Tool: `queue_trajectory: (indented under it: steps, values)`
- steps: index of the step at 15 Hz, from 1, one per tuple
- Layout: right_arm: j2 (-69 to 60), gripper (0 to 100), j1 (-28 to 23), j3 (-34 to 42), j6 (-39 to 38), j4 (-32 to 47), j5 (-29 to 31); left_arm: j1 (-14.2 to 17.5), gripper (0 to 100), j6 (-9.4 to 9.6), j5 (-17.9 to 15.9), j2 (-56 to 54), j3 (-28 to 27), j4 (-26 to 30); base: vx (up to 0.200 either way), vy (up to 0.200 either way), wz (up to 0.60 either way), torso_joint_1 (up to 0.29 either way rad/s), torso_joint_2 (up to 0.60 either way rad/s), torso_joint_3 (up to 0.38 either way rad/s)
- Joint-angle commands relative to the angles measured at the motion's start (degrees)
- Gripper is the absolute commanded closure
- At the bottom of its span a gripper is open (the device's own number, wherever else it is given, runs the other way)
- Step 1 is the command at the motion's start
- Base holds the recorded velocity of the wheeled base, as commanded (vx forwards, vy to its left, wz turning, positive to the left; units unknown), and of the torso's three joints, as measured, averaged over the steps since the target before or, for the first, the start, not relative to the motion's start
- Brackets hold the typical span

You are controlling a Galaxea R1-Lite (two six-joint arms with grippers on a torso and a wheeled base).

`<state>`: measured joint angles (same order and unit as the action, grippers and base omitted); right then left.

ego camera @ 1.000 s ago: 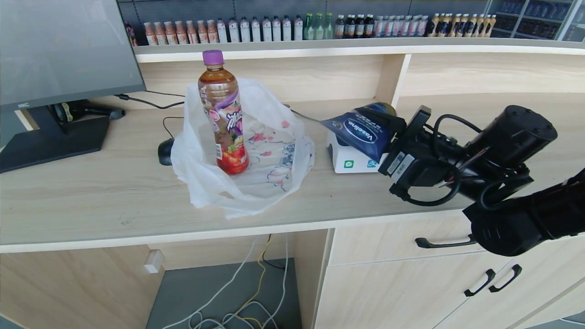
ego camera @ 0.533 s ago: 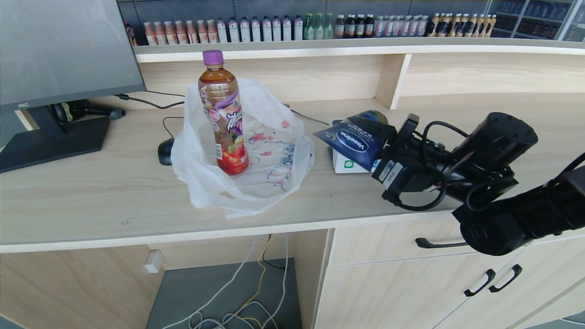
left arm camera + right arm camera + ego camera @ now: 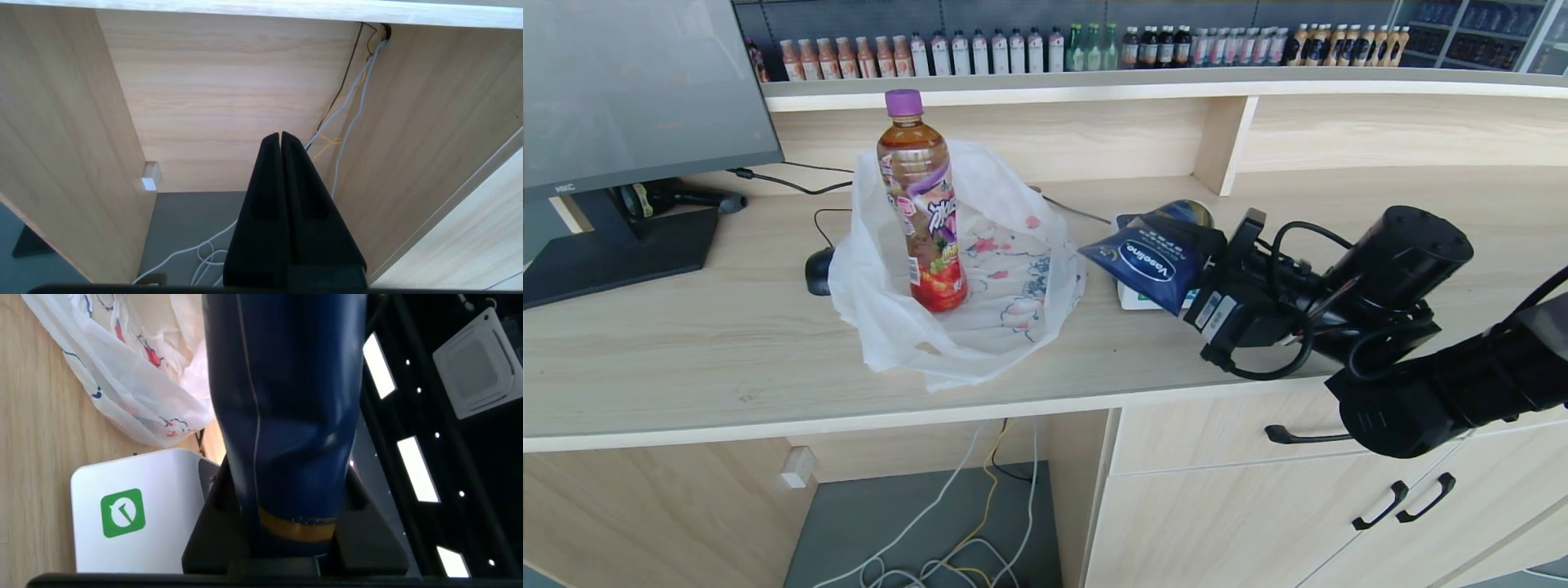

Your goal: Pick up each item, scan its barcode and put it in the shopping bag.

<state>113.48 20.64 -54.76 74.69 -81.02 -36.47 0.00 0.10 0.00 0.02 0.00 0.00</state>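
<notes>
Right gripper [image 3: 1202, 243] jaws pinch blue pouch [image 3: 1150, 258] near scanner [image 3: 1132, 296]; barcode should face it squarely before bagging. Left gripper [image 3: 282, 204] jaws pressed together.

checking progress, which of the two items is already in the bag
The purple-capped drink bottle, standing upright in the shopping bag; the blue pouch is outside it, clamped in the right tool.

- Pouch [image 3: 1156, 257] — dark blue, white oval mark, gold band at one end.
- Shopping bag [image 3: 1013, 282] — milky white, red and blue flower print.
- Bottle [image 3: 920, 204] — purple cap, amber drink, red base.
- Bench [image 3: 686, 343] — pale wood grain.
</notes>
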Motion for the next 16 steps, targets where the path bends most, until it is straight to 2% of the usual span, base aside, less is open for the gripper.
queue_trajectory:
  steps: [1, 16]
  values:
    - [-0.02, 100, 0.02, 0.00, 0.02, 0.07, 0.00, 0.00, 100, -0.01, 0.00, -0.02, 0.00, 0.00, 0.000, 0.000, 0.00, 0.000, 0.00, 0.000]
    - [-0.10, 100, 0.28, 0.00, 0.02, -0.02, 0.00, 0.00, 100, -0.01, 0.00, -0.02, 0.00, 0.00, 0.000, 0.000, 0.00, 0.000, 0.00, 0.000]
